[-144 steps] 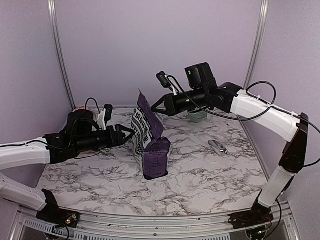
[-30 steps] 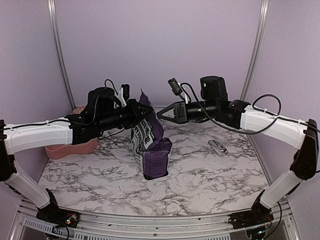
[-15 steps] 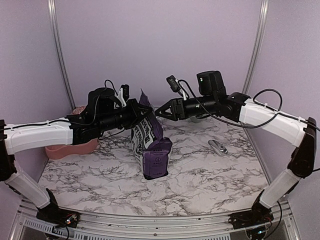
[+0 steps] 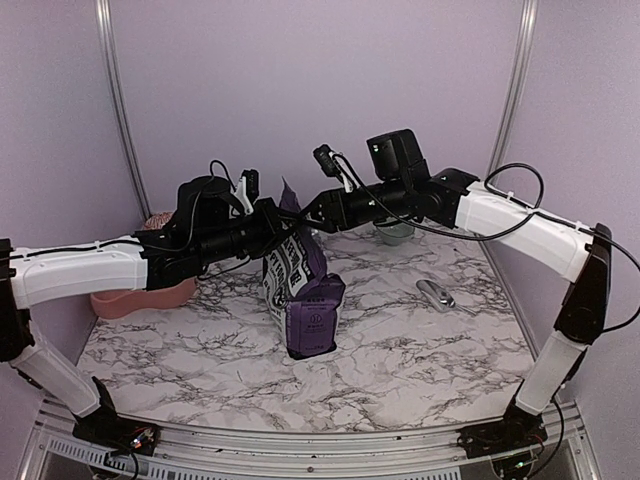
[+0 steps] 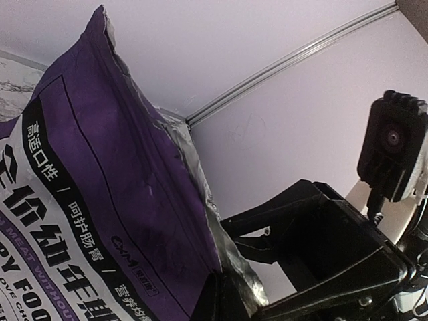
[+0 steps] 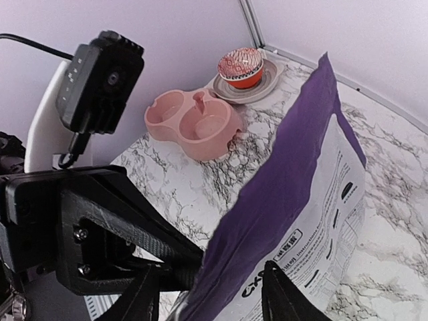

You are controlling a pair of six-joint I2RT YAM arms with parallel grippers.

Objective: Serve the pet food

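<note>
The pet food bag (image 4: pixel 300 285), purple with a white printed panel, stands upright mid-table with its top open. My left gripper (image 4: pixel 288 224) is shut on the bag's top edge from the left; in the left wrist view its jaws (image 5: pixel 227 291) pinch the silver-lined rim of the pet food bag (image 5: pixel 100 194). My right gripper (image 4: pixel 308 212) reaches in from the right. In the right wrist view its jaws (image 6: pixel 212 301) stand apart, straddling the bag's other top wall (image 6: pixel 301 174), one finger (image 6: pixel 281 294) over the white panel.
A pink double pet bowl (image 6: pixel 194 120) and a red patterned bowl (image 6: pixel 241 65) on a saucer sit at the far left. A pale-green bowl (image 4: pixel 395 233) lies behind the right arm. A metal scoop (image 4: pixel 435 293) rests on the marble at the right.
My right gripper went from shut to open and stayed at the bag's top edge. The left gripper moved up and closed on the bag's top edge and the bag stayed put.
</note>
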